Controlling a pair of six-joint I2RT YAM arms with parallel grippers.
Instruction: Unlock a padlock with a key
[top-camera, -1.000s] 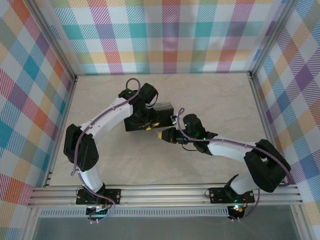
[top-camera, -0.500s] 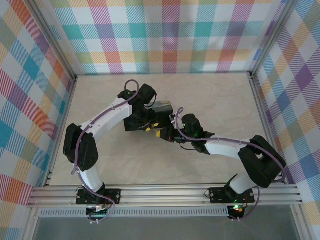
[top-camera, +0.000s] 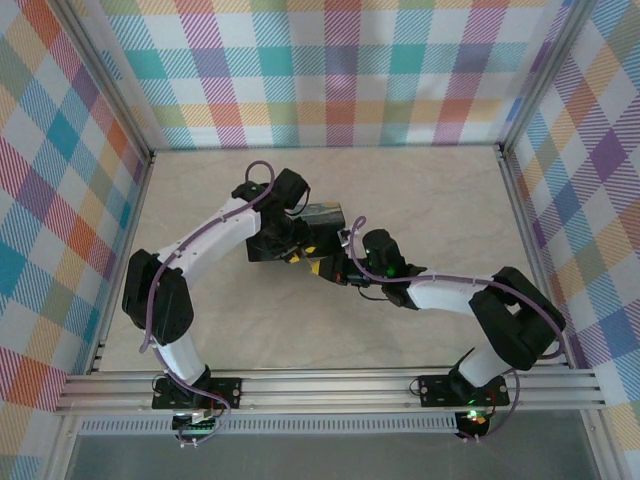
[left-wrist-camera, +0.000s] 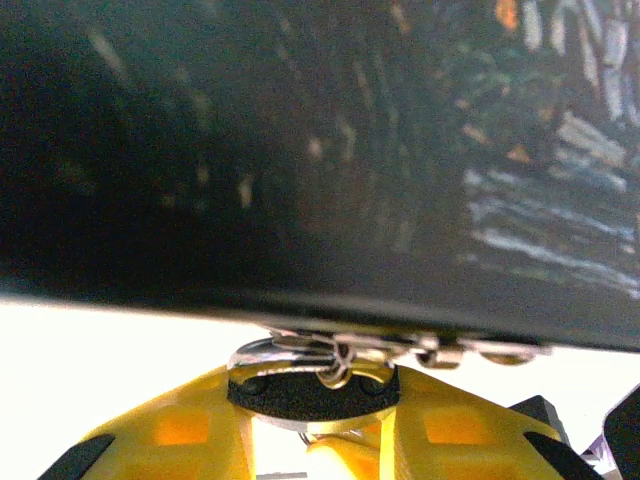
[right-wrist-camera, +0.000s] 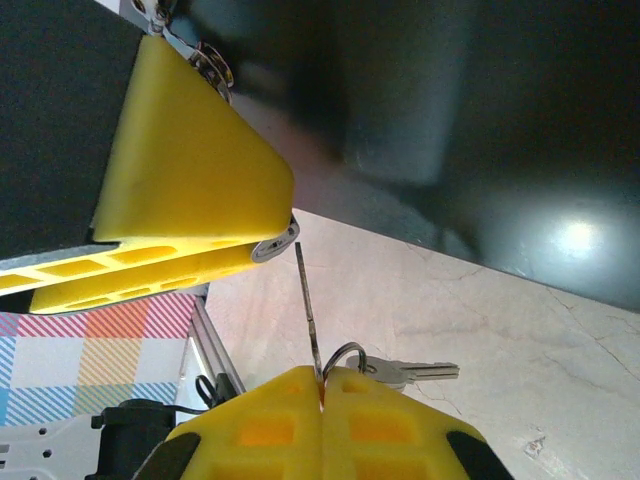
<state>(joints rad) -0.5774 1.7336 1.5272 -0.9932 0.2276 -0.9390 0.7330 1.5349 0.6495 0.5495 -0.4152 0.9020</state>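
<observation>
The padlock is a small dark round body with a silvery shackle hooked through the hasp of the black box. My left gripper is shut on it, one yellow finger on each side. My right gripper is shut on the key, whose thin blade stands edge-on and points up. The blade's tip sits just beside the padlock's silvery face, which pokes out of the left gripper's yellow fingers. From above, both grippers meet at the box's front.
A ring with a spare key hangs from the held key. The black box with a painted lid stands mid-table behind the grippers. Pale marble tabletop stretches around it, fenced by plaid walls and aluminium rails.
My right arm has crept left, bringing the key closer to the padlock in the left gripper. The left arm has barely shifted.
</observation>
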